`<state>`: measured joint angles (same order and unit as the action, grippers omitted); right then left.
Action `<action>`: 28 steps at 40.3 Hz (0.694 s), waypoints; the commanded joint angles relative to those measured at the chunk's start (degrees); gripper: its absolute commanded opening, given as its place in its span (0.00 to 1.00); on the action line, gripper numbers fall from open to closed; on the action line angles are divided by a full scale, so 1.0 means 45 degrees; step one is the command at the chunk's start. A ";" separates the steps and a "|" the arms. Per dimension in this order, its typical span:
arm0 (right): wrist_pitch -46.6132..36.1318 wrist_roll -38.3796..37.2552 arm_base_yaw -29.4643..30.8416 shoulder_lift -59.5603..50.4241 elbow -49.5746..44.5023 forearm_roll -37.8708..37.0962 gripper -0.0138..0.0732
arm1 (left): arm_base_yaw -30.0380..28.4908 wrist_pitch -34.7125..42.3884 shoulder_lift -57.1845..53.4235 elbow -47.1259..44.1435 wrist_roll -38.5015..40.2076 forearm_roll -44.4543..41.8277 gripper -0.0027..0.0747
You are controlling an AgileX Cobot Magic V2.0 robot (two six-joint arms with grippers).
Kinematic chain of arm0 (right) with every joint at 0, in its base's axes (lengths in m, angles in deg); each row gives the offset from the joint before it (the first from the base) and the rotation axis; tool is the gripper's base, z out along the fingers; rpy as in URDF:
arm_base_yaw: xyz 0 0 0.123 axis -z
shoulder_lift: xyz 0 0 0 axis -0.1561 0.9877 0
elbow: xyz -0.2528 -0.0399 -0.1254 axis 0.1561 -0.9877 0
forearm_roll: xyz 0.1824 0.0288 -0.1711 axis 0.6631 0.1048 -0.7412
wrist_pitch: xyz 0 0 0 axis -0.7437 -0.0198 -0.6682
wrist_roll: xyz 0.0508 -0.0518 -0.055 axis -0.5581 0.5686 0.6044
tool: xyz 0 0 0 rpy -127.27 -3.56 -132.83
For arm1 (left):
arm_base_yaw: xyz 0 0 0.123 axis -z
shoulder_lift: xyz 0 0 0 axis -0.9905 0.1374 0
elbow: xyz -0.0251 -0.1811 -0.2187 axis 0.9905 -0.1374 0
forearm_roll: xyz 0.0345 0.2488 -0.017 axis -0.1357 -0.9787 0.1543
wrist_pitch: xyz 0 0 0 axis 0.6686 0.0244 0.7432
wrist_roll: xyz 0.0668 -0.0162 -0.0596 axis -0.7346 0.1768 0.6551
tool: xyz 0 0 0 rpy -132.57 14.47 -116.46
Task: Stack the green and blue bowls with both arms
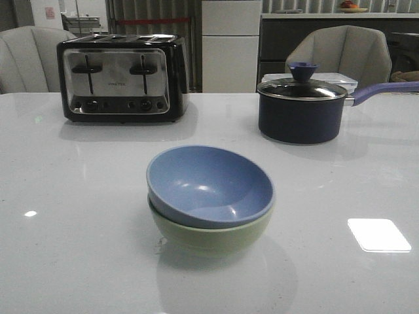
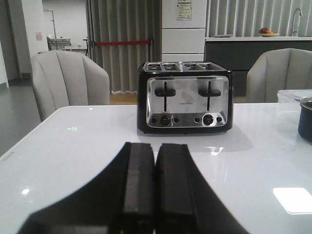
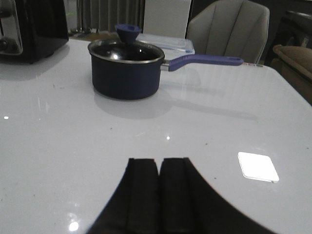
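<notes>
The grey-blue bowl sits nested inside the pale green bowl at the middle of the white table, slightly tilted. Neither arm shows in the front view. My left gripper is shut and empty, low over the table and facing the toaster. My right gripper is shut and empty, low over the table and facing the saucepan. The bowls do not show in either wrist view.
A black and chrome toaster stands at the back left; it also shows in the left wrist view. A dark navy saucepan with a glass lid stands at the back right, its handle pointing right; it also shows in the right wrist view. Chairs stand behind the table.
</notes>
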<state>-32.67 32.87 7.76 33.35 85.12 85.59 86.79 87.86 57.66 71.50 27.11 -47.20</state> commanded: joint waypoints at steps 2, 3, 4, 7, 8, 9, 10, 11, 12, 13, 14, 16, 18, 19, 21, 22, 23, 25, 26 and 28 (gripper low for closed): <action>-0.2052 0.0014 0.0092 -0.0262 0.0039 0.0421 0.22 | -0.0050 0.1154 -0.0263 -0.0033 0.0113 0.0108 0.16; -0.2151 0.0014 0.0092 -0.0262 0.0039 0.0513 0.22 | -0.0050 0.1154 -0.0263 -0.0033 0.0113 0.0108 0.16; -0.2291 0.0014 0.0092 -0.0262 0.0039 0.0595 0.22 | -0.0050 0.1154 -0.0263 -0.0033 0.0113 0.0108 0.16; -0.2637 0.0014 0.0092 -0.0262 0.0039 0.0652 0.22 | -0.0050 0.1154 -0.0263 -0.0033 0.0113 0.0108 0.16; -0.2716 0.0014 0.0092 -0.0262 0.0039 0.0667 0.22 | -0.0050 0.1154 -0.0263 -0.0033 0.0113 0.0108 0.16; -0.2745 0.0014 0.0092 -0.0262 0.0039 0.0683 0.22 | -0.0050 0.1154 -0.0263 -0.0033 0.0113 0.0108 0.16; -0.2745 0.0014 0.0092 -0.0262 0.0039 0.0683 0.22 | -0.0050 0.1154 -0.0263 -0.0033 0.0113 0.0108 0.16; -0.2734 0.0014 0.0092 -0.0262 0.0039 0.0683 0.22 | -0.0050 0.1154 -0.0263 -0.0033 0.0113 0.0108 0.16; -0.2709 0.0014 0.0092 -0.0262 0.0039 0.0683 0.22 | -0.0050 0.1154 -0.0263 -0.0033 0.0113 0.0108 0.16; -0.2675 0.0014 0.0092 -0.0262 0.0039 0.0683 0.22 | -0.0050 0.1154 -0.0263 -0.0033 0.0113 0.0108 0.16; -0.2661 0.0014 0.0092 -0.0262 0.0039 0.0721 0.22 | -0.0050 0.1154 -0.0263 -0.0033 0.0113 0.0108 0.16; -0.2650 0.0014 0.0092 -0.0262 0.0039 0.0739 0.22 | -0.0050 0.1154 -0.0263 -0.0033 0.0113 0.0108 0.16; -0.2582 0.0014 0.0092 -0.0262 0.0039 0.0752 0.22 | -0.0050 0.1154 -0.0263 -0.0033 0.0113 0.0108 0.16; -0.2556 0.0014 0.0092 -0.0262 0.0039 0.0768 0.22 | -0.0050 0.1154 -0.0263 -0.0033 0.0113 0.0108 0.16; -0.2552 0.0014 0.0092 -0.0262 0.0039 0.0770 0.22 | -0.0050 0.1154 -0.0263 -0.0033 0.0113 0.0108 0.16; -0.2552 0.0014 0.0092 -0.0262 0.0039 0.0770 0.22 | -0.0050 0.1154 -0.0263 -0.0033 0.0113 0.0108 0.16; -0.2552 0.0014 0.0092 -0.0262 0.0039 0.0770 0.22 | -0.0050 0.1154 -0.0263 -0.0033 0.0113 0.0108 0.16; -0.2552 0.0014 0.0092 -0.0262 0.0039 0.0770 0.22 | -0.0050 0.1154 -0.0263 -0.0033 0.0113 0.0108 0.16; -0.2552 0.0014 0.0092 -0.0262 0.0039 0.0770 0.22 | -0.0050 0.1154 -0.0263 -0.0033 0.0113 0.0108 0.16; -0.2552 0.0014 0.0092 -0.0262 0.0039 0.0770 0.22 | -0.0050 0.1154 -0.0263 -0.0033 0.0113 0.0108 0.16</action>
<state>-38.98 32.87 7.76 33.35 85.12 88.61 86.76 87.96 57.66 71.50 27.11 -47.20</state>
